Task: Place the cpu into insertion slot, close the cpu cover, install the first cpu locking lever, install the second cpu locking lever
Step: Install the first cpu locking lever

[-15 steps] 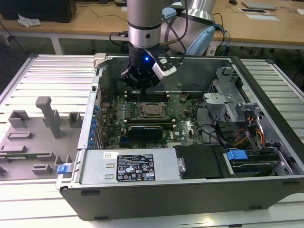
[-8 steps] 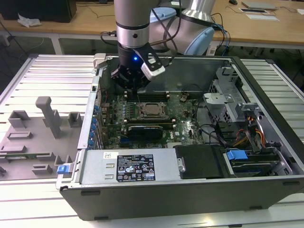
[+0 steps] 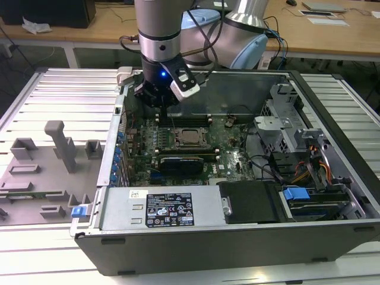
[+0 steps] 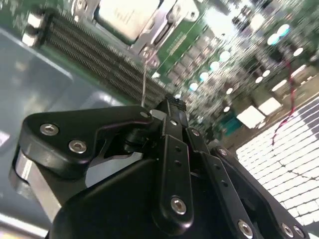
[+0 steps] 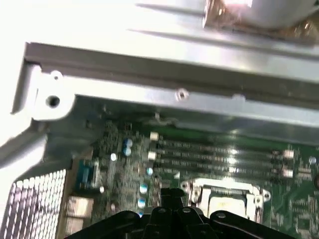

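Observation:
The cpu (image 3: 191, 138) lies in the insertion slot (image 3: 177, 142) on the green board, its silver-grey top showing in both wrist views (image 4: 127, 14) (image 5: 227, 205). The cpu cover (image 4: 160, 25) lies flat around it as a silvery frame (image 5: 199, 188). A thin wire locking lever (image 4: 144, 79) stands up from the socket's edge, close beside my fingertips. My gripper (image 3: 159, 105) hovers over the board's back part, on the exterior view's left of the socket. Its black fingers (image 4: 172, 107) are shut with nothing between them (image 5: 169, 191).
Long black memory slots (image 4: 94, 55) run beside the socket. The case's metal back wall (image 5: 164, 84) rises just behind the gripper. A black card (image 3: 181, 161) sits in front of the socket, a drive cage (image 3: 279, 127) to the exterior view's right, and a grey fixture tray (image 3: 47, 172) outside the case.

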Motion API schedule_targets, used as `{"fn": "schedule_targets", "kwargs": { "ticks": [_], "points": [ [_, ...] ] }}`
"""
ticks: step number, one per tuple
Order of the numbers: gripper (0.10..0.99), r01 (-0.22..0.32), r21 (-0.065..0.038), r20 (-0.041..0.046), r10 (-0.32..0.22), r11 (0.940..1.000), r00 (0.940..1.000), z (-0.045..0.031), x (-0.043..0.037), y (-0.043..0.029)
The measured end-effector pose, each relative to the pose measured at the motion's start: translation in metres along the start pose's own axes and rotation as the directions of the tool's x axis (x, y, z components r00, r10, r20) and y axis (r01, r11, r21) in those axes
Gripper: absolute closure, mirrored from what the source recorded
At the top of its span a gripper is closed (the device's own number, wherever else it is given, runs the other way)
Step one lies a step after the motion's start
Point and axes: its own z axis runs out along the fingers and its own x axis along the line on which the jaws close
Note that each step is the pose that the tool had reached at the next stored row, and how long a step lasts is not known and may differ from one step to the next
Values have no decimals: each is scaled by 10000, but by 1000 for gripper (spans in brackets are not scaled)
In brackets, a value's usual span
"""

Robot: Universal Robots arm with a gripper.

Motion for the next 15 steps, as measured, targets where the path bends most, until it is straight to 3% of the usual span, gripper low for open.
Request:
{"fn": "schedule_targets", "kwargs": {
  "ticks": [1, 2, 6, 15],
  "points": [
    [980, -8, -247, 34, 9, 9997, 10000, 0, 12, 2],
    [980, -9, -271, 37, 10, 9996, 10000, 0, 13, 2],
    [980, -10, -271, 36, 11, 9996, 10000, 0, -1, -1],
    [980, -35, -271, 41, 36, 9996, 10000, 5, -143, -19]
  ]
}}
